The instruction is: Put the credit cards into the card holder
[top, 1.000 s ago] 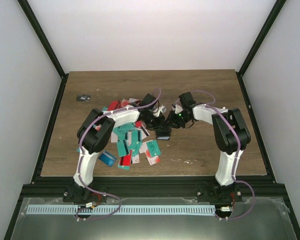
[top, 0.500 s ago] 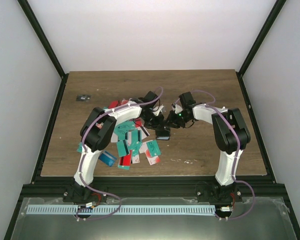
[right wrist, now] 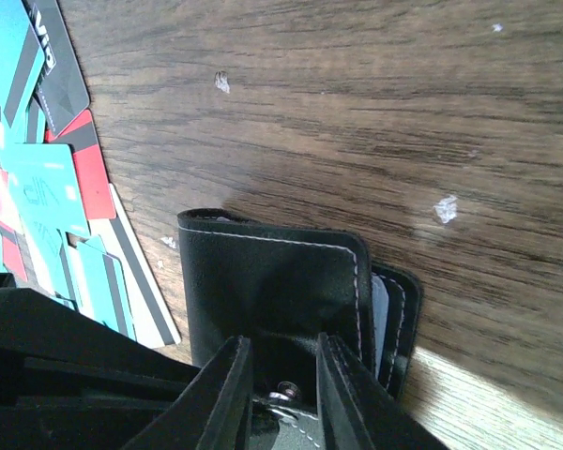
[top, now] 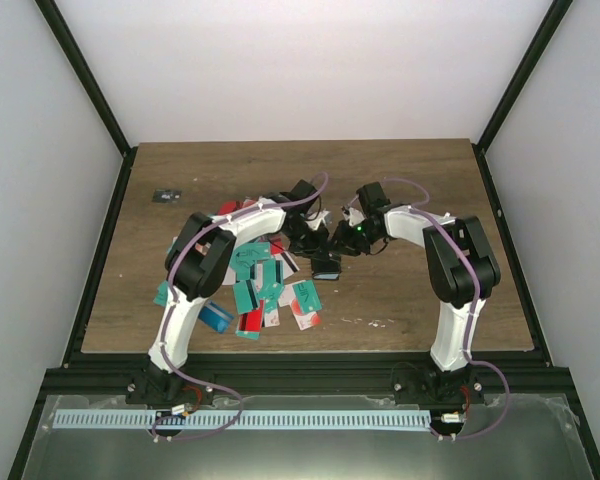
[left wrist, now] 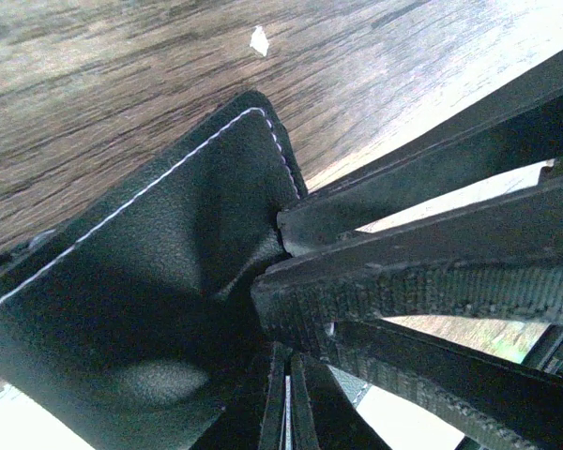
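The black card holder (top: 327,266) lies partly folded on the wooden table just right of the credit cards (top: 265,285), a loose pile of teal, red and white cards. My left gripper (top: 315,244) is shut, its tips (left wrist: 286,375) pinching the card holder (left wrist: 150,281), whose leather puckers there. My right gripper (top: 338,247) reaches in from the right. In the right wrist view its fingers (right wrist: 281,366) stand slightly open on either side of the snap tab, over the card holder (right wrist: 263,281). Teal and red credit cards (right wrist: 38,187) lie to the left.
A tiny dark object (top: 166,195) sits at the table's far left. White crumbs (top: 375,322) dot the wood near the front. The right arm's black fingers (left wrist: 432,272) cross the left wrist view. Black frame rails border the table.
The right gripper's fingers have parted a little at the snap tab. The left arm's elbow has drifted slightly right. The card holder has stayed in place.
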Controlling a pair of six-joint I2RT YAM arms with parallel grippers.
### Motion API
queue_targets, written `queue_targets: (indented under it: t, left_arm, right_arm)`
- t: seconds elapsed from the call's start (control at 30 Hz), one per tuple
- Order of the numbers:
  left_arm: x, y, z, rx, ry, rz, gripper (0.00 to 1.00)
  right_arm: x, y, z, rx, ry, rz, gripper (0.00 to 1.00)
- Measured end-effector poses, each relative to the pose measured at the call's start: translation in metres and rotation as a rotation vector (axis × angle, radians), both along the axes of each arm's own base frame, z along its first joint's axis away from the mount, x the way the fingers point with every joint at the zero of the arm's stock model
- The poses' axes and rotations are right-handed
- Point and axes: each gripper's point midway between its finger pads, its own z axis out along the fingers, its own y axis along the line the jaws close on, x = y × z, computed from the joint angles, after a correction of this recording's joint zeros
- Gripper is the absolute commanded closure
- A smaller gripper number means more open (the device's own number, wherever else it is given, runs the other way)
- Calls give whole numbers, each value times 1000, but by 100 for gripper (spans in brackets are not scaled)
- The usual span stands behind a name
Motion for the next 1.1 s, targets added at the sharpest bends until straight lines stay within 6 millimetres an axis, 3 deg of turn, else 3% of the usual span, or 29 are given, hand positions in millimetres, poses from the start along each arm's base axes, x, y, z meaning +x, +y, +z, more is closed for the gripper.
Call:
queue_targets:
  t: [0.37, 0.77, 1.1]
  left_arm:
    - [-2, -2, -1, -31, 55, -1, 96]
    - [-5, -3, -3, -90, 146, 23, 96]
    - [-5, -2, -5, -77, 177, 32, 96]
  right_arm:
    - [-2, -14, 7, -67, -15, -16, 78]
    - [-1, -20, 37, -59, -93, -33, 88]
    - [-33, -12, 13, 38, 9, -25, 97]
